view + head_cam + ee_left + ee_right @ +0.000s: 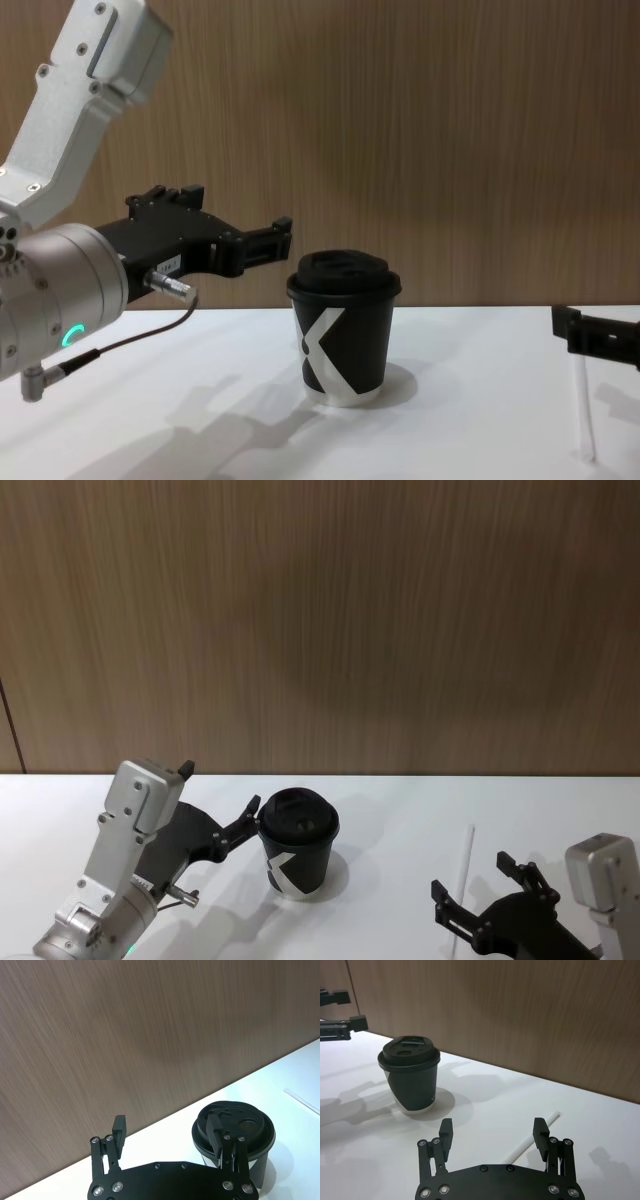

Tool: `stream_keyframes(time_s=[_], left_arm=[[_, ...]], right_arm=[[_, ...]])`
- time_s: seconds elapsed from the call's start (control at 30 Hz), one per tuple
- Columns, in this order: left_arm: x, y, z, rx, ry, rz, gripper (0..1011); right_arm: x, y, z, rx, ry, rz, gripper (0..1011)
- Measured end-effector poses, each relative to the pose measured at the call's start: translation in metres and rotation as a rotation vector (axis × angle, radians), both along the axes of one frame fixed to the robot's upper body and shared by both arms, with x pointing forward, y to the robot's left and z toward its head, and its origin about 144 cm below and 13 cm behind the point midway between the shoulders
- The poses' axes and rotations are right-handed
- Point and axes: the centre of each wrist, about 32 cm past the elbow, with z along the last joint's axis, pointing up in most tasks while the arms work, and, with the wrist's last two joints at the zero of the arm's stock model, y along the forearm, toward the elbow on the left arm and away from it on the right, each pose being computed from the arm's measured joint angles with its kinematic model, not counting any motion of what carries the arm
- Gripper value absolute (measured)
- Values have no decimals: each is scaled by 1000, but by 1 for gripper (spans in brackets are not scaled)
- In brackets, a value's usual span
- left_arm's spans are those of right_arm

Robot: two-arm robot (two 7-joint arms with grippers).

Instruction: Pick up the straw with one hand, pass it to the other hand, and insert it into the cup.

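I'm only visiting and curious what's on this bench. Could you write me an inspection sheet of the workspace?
Surface: white table, flat.
Job's things: black lidded cup upright near the middle; white straw lying flat on the robot's right of it, apart from it.
Clutter: nothing seen.
Grippers: left gripper open, beside the cup's lid; right gripper open over the straw, not gripping it.
Cables: thin dark cable looping from the left wrist.
Surroundings: wood-grain wall behind.

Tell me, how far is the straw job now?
Done: nothing yet; the straw lies on the table, right of the cup. In hand: the right gripper, open, hangs over the straw. The left gripper hangs open by the cup. Left: grasp, handover, insertion.
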Motion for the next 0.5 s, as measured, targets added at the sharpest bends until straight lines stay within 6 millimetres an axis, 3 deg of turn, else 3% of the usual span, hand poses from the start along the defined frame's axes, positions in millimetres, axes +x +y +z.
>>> stream_keyframes(time_s=[0.5], left_arm=[[0, 0, 0, 0, 0, 0, 1003]], right_arm=[[-5, 8, -3, -7, 53, -92, 1001]])
